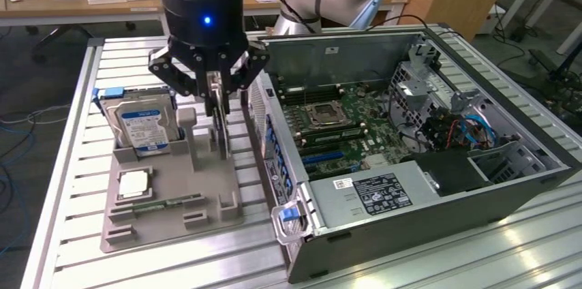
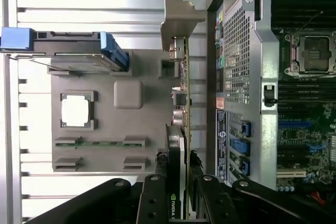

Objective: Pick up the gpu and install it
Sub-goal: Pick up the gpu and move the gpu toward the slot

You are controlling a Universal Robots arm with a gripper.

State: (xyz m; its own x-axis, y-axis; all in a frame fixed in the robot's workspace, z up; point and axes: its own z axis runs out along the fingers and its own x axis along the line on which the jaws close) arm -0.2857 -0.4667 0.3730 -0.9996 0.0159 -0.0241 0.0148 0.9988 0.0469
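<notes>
The gpu (image 1: pixel 221 135) is a thin dark card seen edge-on, hanging upright from my gripper (image 1: pixel 217 98) over the grey holder tray (image 1: pixel 204 210). In the wrist view the gpu (image 2: pixel 177 145) runs away from the camera and ends in its silver bracket (image 2: pixel 178 17). My gripper (image 2: pixel 178 177) is shut on the card, with a black finger (image 2: pixel 156 192) pressed against each face. The card's lower edge is level with the tray's slot posts; I cannot tell whether it touches them. The open computer case (image 1: pixel 509 183) stands right beside it, on the exterior view's right.
On the tray stand a silver hard drive (image 1: pixel 141 122) with a blue-white label, a processor chip (image 1: pixel 135 183) and a green memory stick (image 1: pixel 168 202). Inside the case the motherboard (image 1: pixel 345 122) lies exposed, with blue slots (image 1: pixel 323 159) near the case's tray-side wall.
</notes>
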